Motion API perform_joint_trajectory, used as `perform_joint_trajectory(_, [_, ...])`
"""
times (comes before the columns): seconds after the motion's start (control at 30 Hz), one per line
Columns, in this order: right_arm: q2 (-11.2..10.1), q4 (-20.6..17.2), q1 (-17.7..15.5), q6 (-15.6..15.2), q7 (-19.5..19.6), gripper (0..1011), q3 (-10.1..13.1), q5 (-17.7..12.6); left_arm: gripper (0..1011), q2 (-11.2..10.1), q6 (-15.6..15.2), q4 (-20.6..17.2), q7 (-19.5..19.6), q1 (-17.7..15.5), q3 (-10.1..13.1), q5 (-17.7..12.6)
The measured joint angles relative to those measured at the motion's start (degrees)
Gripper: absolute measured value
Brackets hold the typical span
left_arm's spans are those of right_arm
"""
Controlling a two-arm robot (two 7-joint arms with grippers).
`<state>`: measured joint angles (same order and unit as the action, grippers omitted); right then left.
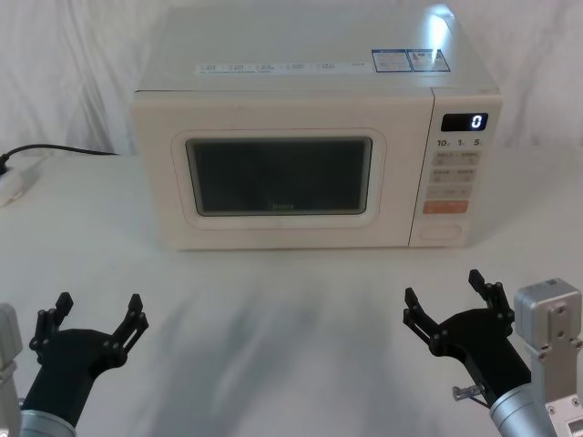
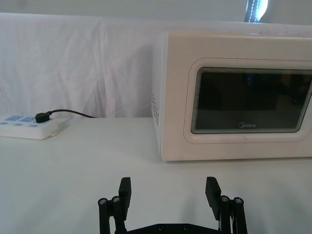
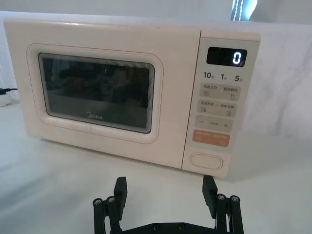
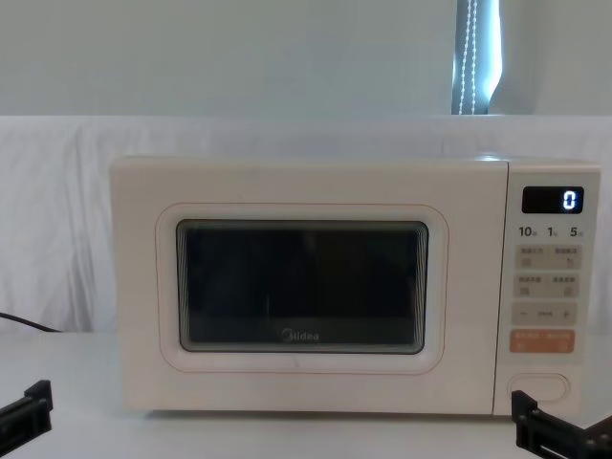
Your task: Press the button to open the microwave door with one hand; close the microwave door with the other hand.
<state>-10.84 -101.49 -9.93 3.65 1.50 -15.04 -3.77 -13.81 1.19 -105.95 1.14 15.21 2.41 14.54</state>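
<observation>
The cream box-shaped countertop microwave (image 1: 310, 155) stood at the far middle of the white-covered table (image 1: 273, 328), its black digital display (image 1: 465, 122) reading "0". The large cream microwave door (image 1: 282, 177), with its dark rounded-rectangle window, lay flush with the front face, so the door was shut and, as a judgement, neither step of the task was done. The wide cream pill-shaped button (image 3: 206, 160) sat at the foot of the control strip, just below the orange rectangular button (image 3: 211, 138), and nothing touched it. The right gripper (image 1: 451, 302) hovered over the table at the near right, well apart from the microwave, its black fingers (image 3: 120, 188) spread wide and holding nothing; it stood roughly in line with the control strip. The left gripper (image 1: 97, 313) hovered at the near left, likewise well apart, fingers wide and empty. A white power strip (image 2: 27, 126) with a black plug lay at the far left of the table. What remained, by this reading, was the press on the pill-shaped button, the opening of the door, and its closing by the other gripper.
</observation>
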Motion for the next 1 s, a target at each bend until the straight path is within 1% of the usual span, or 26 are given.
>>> perform_joint_trajectory(1.0, [0.0, 0.0, 0.0, 0.0, 0.0, 1000, 0.0, 0.0, 1001, 0.0, 0.0, 0.0, 0.0, 0.0, 0.01, 0.0])
